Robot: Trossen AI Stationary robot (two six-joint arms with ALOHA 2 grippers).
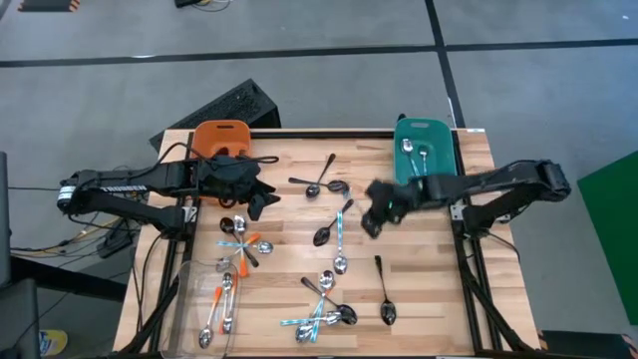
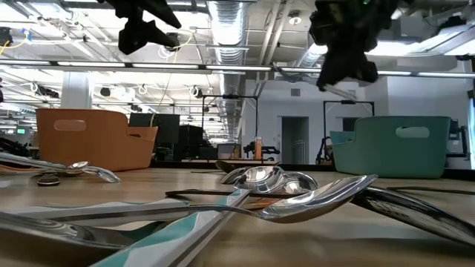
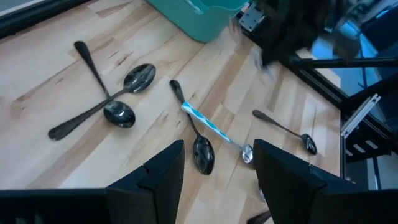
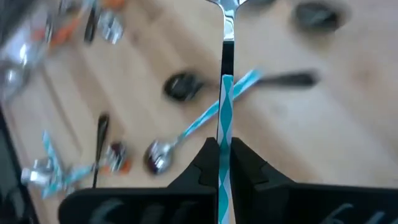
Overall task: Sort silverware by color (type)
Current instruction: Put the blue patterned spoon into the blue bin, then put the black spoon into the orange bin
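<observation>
Silverware lies scattered on the wooden table (image 1: 419,289): dark spoons (image 1: 319,184), a light-blue-handled spoon (image 1: 340,237) and orange-handled ones (image 1: 239,261). An orange bin (image 1: 221,138) stands at the far left. A teal bin (image 1: 424,150) at the far right has spoons in it. My left gripper (image 3: 217,180) hangs open above the table's middle left, over a dark spoon (image 3: 198,140) and a blue-handled spoon (image 3: 214,127). My right gripper (image 4: 224,162) is above the table's middle right, near the teal bin, shut on a blue-striped spoon. My right gripper pinches the light-blue striped handle (image 4: 224,134) of a spoon between its two fingers. The spoon runs along the fingers and sticks out past their tips, its metal bowl end (image 4: 227,5) farthest from them. The fingers slant down and the spoon is lifted clear of the table.
A clear tray (image 1: 189,299) at the near left holds orange-handled spoons. More spoons are heaped near the front middle (image 1: 324,304). A single dark spoon (image 1: 386,294) lies at the near right. A dark box (image 1: 214,110) sits beyond the far edge.
</observation>
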